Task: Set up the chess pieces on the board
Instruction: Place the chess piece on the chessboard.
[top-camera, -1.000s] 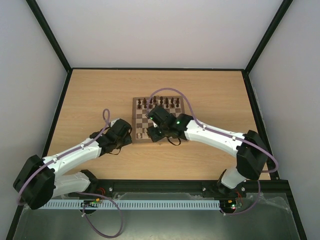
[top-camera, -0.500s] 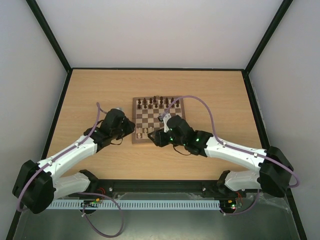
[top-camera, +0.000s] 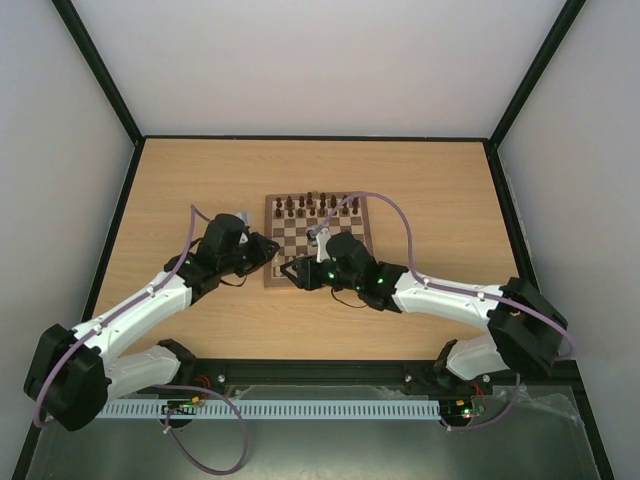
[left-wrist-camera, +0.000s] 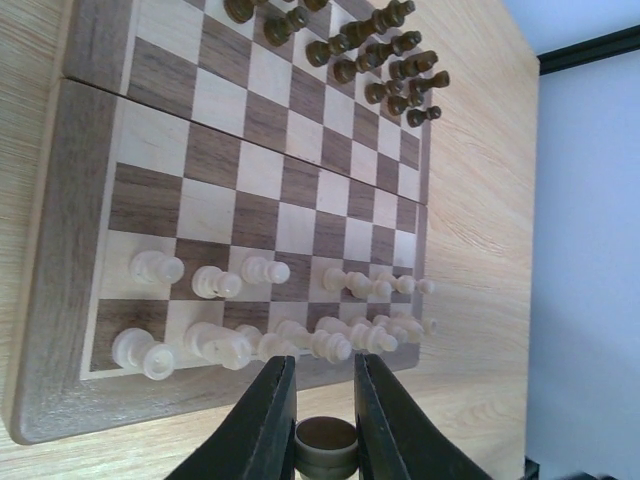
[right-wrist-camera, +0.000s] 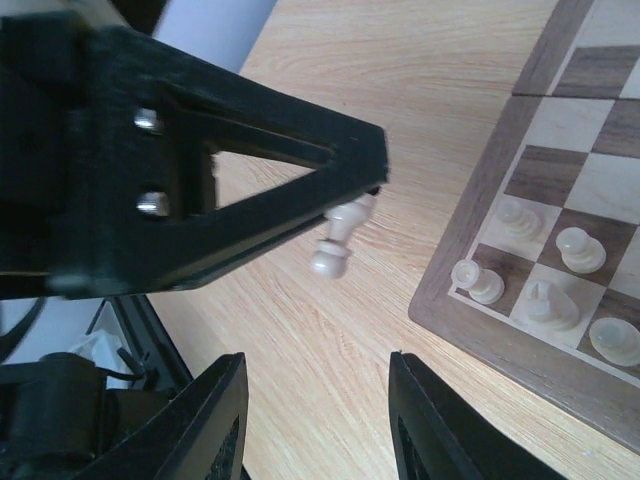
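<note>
1. Checking the left end effector (left-wrist-camera: 322, 365): its fingers are clamped on a pale pawn (right-wrist-camera: 338, 240), which it holds tilted over bare worktop (right-wrist-camera: 300, 340).
2. The board (left-wrist-camera: 60, 300) lies just ahead of its fingertips. I see pale pieces (left-wrist-camera: 262, 271) standing in the two nearest rows and dark pieces (left-wrist-camera: 385, 50) at the far end.
3. The right end effector (right-wrist-camera: 315, 385) has its fingers apart with nothing between them. The held pawn is straight ahead of it, and the board's corner is off to its right.
</note>
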